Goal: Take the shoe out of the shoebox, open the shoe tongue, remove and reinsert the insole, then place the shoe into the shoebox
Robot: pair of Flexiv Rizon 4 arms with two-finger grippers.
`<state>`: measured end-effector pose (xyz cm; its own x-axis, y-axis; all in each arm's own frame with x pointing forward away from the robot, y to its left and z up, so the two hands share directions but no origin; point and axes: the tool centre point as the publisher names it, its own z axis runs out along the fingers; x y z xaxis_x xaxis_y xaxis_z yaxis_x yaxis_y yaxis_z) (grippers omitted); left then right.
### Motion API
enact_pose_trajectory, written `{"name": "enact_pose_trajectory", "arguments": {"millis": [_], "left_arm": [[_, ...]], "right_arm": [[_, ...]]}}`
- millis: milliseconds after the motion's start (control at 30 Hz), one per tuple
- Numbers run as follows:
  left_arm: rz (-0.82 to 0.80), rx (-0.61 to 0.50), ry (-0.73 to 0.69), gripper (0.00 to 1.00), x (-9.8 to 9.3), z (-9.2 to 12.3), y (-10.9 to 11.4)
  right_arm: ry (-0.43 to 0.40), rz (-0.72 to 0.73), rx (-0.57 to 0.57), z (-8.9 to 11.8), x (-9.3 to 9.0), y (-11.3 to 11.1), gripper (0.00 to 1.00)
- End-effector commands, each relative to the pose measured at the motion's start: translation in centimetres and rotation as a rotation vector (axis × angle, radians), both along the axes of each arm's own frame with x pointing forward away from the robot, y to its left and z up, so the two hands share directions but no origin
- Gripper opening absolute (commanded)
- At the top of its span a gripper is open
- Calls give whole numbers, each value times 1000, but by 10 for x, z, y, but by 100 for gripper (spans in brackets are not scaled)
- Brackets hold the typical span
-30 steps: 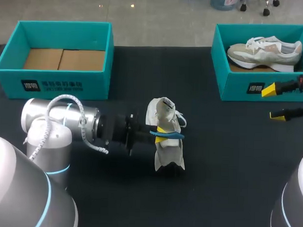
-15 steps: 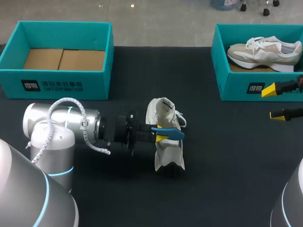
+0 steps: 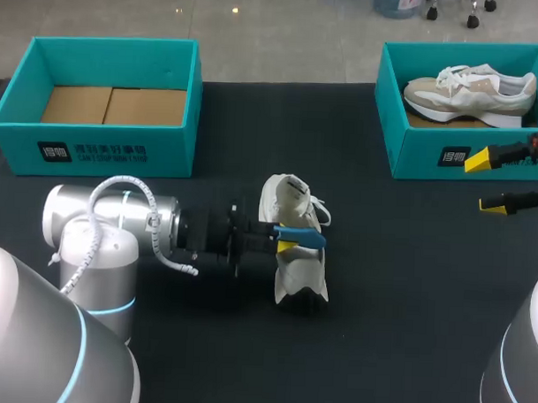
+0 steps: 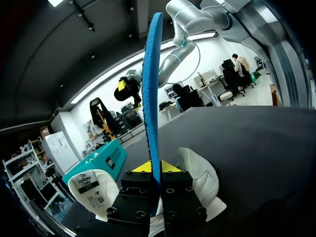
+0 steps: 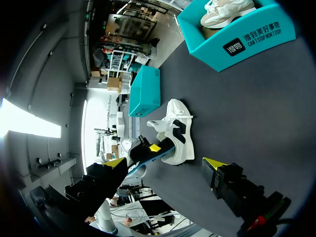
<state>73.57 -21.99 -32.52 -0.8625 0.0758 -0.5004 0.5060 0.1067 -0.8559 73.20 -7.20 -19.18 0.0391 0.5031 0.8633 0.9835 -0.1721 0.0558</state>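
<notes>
Left shoebox (image 3: 23,113): teal, open at the top, well to the left of the shoe and farther back on the surface. Only its bare cardboard floor shows inside.

Left arm (image 3: 109,227): comes in from the left, lying low and level, and ends right at the shoe's left side.

Left tool (image 3: 287,240): right over the middle of the shoe. Its two yellow-tipped fingers are pinched narrow on the insole, one on each face.

Insole (image 4: 152,89): blue and thin, held on edge in the left tool. It sticks out past the fingertips and crosses above the shoe from left to right. I cannot tell whether it touches the shoe.

Shoe (image 3: 295,211): white and cream with a dark patch at the end nearer the robot. It stands on its sole on the surface, outside both boxes and about midway between them. Its pale tongue with a label shows just beside the left tool in the left wrist view.

Surface (image 3: 398,294): black, and it carries the shoe and both boxes.

Right shoebox (image 3: 430,154): teal and open, well to the right of the shoe and farther back.

Second shoe (image 3: 472,89): a pale sneaker with white laces, lying inside the right shoebox, well apart from the shoe on the surface.

Right tool (image 3: 484,182): far to the right of the shoe, just in front of the right shoebox. Its fingers stand wide apart and hold nothing.
</notes>
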Motion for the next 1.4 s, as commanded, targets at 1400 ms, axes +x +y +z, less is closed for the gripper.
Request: {"name": "enact_pose_trajectory", "arguments": {"millis": [1400], "left_arm": [[-1, 7, -67, 38, 0, 13, 2]], "right_arm": [[1, -1, -3, 0, -1, 0, 100]]}}
